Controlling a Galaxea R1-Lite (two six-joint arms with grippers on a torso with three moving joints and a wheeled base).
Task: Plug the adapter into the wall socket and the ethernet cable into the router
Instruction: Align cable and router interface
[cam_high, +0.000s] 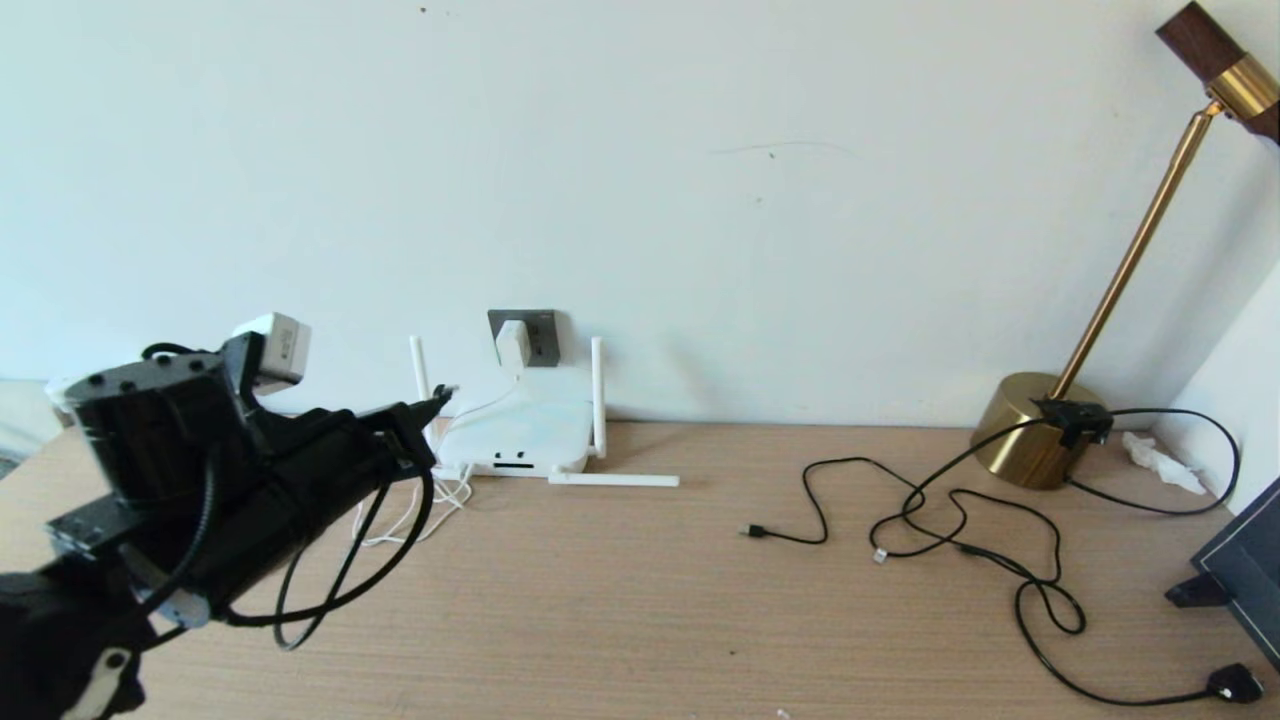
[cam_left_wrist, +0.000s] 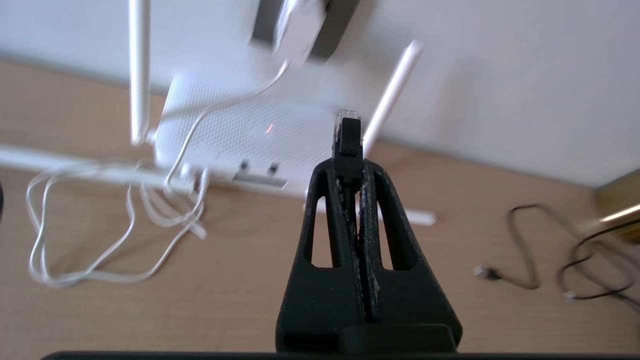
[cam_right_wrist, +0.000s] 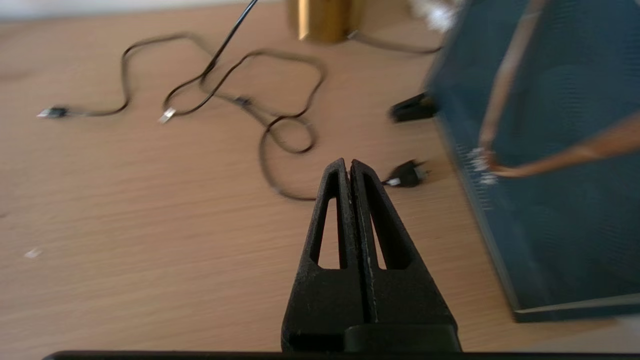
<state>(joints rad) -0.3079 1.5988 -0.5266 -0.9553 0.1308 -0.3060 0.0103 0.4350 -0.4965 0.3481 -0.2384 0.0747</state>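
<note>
The white adapter (cam_high: 513, 343) sits in the dark grey wall socket (cam_high: 543, 335), and its thin white cord (cam_high: 430, 505) loops down onto the table. Below the socket lies the white router (cam_high: 515, 432), with dark port slots (cam_left_wrist: 260, 179) on its near edge. My left gripper (cam_high: 438, 398) hovers just left of the router, shut on the ethernet cable (cam_high: 345, 575). The cable's clear connector (cam_left_wrist: 347, 131) sticks out past the fingertips, short of the router and apart from it. My right gripper (cam_right_wrist: 349, 164) is shut and empty above the table on the right.
Two router antennas lie flat on the table. A brass lamp (cam_high: 1035, 432) stands at the back right, with thin black cables (cam_high: 950, 510) sprawled before it and a black plug (cam_high: 1235, 683). A dark box (cam_high: 1240, 580) is at the right edge.
</note>
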